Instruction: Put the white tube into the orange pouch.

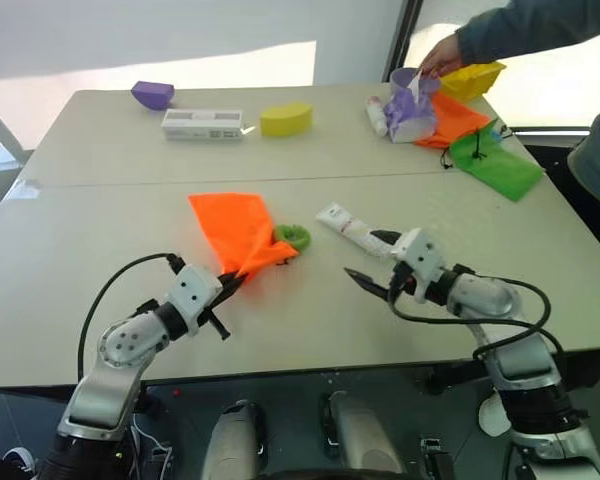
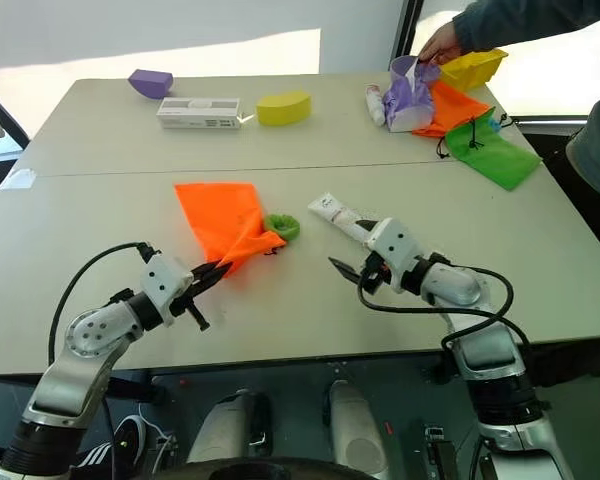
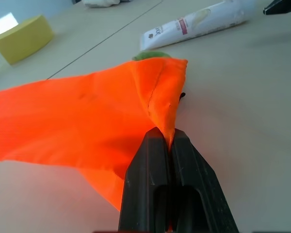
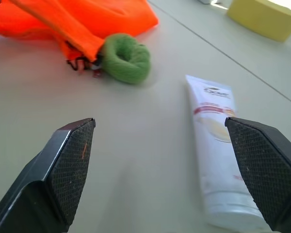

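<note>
On the wide beige table [image 1: 100, 300] we see the bright neon-orange flat fabric pouch [image 1: 235, 230] lying spread out, and our left gripper [image 1: 228, 284] has its two black fingers pinched tight on the pouch's near corner. Just right of the pouch sits its small green ring [image 1: 292, 236]. Right of that lies the slim white squeeze tube [image 1: 346, 226] with a red-pink band, flat on the table, with our right gripper [image 1: 375, 262] hovering wide open and empty at its near end.
</note>
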You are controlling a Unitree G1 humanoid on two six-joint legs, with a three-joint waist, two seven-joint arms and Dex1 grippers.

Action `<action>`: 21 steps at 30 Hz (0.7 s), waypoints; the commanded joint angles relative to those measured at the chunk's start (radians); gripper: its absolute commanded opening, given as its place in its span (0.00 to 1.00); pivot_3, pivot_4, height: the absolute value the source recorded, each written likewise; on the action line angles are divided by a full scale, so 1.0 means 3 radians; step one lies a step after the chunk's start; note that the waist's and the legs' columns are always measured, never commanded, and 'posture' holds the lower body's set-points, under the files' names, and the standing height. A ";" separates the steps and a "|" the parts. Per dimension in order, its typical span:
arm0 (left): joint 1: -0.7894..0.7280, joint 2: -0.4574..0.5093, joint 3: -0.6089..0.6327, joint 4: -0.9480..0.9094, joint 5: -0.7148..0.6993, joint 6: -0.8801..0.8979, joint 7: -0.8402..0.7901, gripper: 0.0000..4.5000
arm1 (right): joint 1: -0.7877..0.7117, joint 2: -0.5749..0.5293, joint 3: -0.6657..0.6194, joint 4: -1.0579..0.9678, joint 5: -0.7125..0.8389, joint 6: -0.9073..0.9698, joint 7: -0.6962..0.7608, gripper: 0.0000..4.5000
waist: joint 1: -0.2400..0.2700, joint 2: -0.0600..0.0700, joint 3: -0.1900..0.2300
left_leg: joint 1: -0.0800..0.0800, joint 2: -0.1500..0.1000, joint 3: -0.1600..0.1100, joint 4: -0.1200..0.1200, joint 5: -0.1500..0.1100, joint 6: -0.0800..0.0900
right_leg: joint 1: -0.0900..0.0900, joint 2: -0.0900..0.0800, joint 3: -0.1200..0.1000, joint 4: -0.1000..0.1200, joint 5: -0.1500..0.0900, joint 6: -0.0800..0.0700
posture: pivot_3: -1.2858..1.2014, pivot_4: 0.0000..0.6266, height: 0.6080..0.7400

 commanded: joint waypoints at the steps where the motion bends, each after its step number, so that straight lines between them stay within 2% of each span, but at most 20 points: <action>1: -0.0045 -0.0001 0.0021 -0.0016 0.0013 -0.0107 0.0004 0.00 | -0.0039 -0.0023 -0.0056 -0.0101 0.0020 -0.0016 -0.0070 0.99 | 0.0001 0.0000 0.0000 | 0.0000 0.0000 -0.0001 0.0000 0.0000 0.0000 | 0.0000 0.0001 -0.0001 0.0000 0.0000 0.0000 | 0.52 0.24 1.00; 6: -0.0077 -0.0010 0.0014 0.0014 0.0011 -0.0110 0.0003 0.00 | -0.0214 -0.0073 -0.0112 -0.0026 -0.0005 0.0292 -0.0230 0.99 | -0.0001 0.0000 0.0000 | -0.0001 -0.0001 0.0000 0.0000 0.0000 0.0000 | 0.0000 0.0000 0.0000 -0.0001 0.0000 0.0000 | 0.52 0.24 1.00; 11: -0.0099 -0.0031 0.0009 0.0015 0.0016 -0.0096 0.0020 0.00 | -0.0434 -0.0264 -0.0082 -0.0049 0.0066 0.1158 -0.0231 0.99 | 0.0014 0.0000 0.0000 | -0.0002 -0.0001 0.0000 0.0000 0.0000 0.0000 | 0.0000 -0.0003 0.0000 -0.0002 0.0000 0.0000 | 0.52 0.24 1.00; 14: -0.0101 -0.0049 -0.0009 0.0015 0.0026 -0.0097 0.0023 0.00 | -0.0749 -0.0386 -0.0008 0.0026 0.0222 0.1830 -0.0105 0.99 | 0.0011 0.0000 0.0000 | -0.0003 -0.0001 -0.0001 0.0000 0.0000 0.0000 | -0.0001 -0.0002 0.0000 -0.0004 0.0000 0.0000 | 0.52 0.24 1.00; 17: -0.0091 -0.0063 -0.0016 0.0008 0.0031 -0.0093 0.0022 0.00 | -0.0882 -0.0420 0.0156 0.0220 0.0142 0.1911 -0.0098 0.99 | 0.0000 0.0000 0.0000 | -0.0004 0.0000 0.0000 0.0000 0.0000 0.0000 | -0.0002 -0.0004 0.0000 -0.0004 0.0000 0.0000 | 0.52 0.24 1.00; 21: -0.0067 -0.0060 -0.0014 -0.0026 0.0028 -0.0067 0.0007 0.00 | -0.0971 -0.0283 0.0177 0.0445 0.0156 0.1916 -0.0201 0.99 | 0.0001 0.0000 0.0000 | -0.0004 0.0000 -0.0003 -0.0005 0.0000 0.0000 | -0.0002 0.0000 -0.0002 -0.0007 0.0000 0.0000 | 0.52 0.24 1.00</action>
